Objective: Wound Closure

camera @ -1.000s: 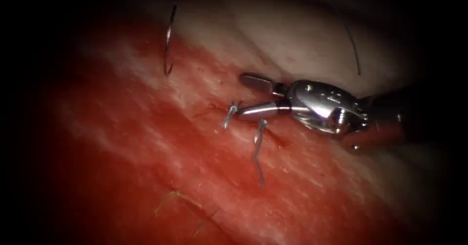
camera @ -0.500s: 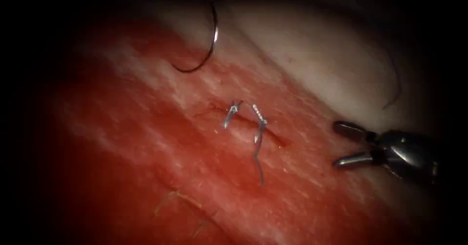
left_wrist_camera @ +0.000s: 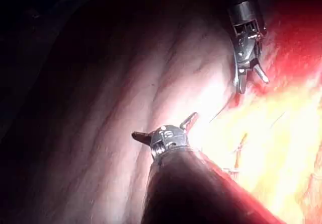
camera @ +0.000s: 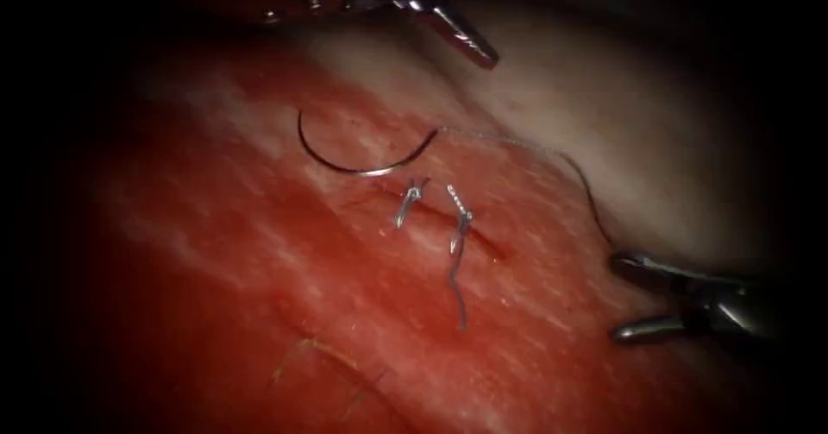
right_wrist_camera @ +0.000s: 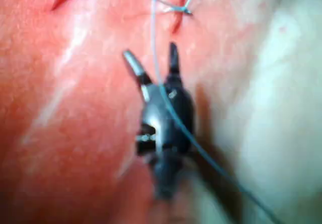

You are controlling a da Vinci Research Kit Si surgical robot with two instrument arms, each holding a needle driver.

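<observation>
Item: my right hand [camera: 625, 300] gaped empty, left hand [camera: 466, 37] jaws open, needle [camera: 362, 162] lay free on tissue [camera: 216, 253] left of the cut [camera: 440, 218], thread [camera: 535, 145] trailing; two stitches placed, closure unfinished.

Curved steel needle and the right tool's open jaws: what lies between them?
In the endoscope view, thin grey thread trails from the curved steel needle, which lies loose on the tissue, toward the right tool.
</observation>
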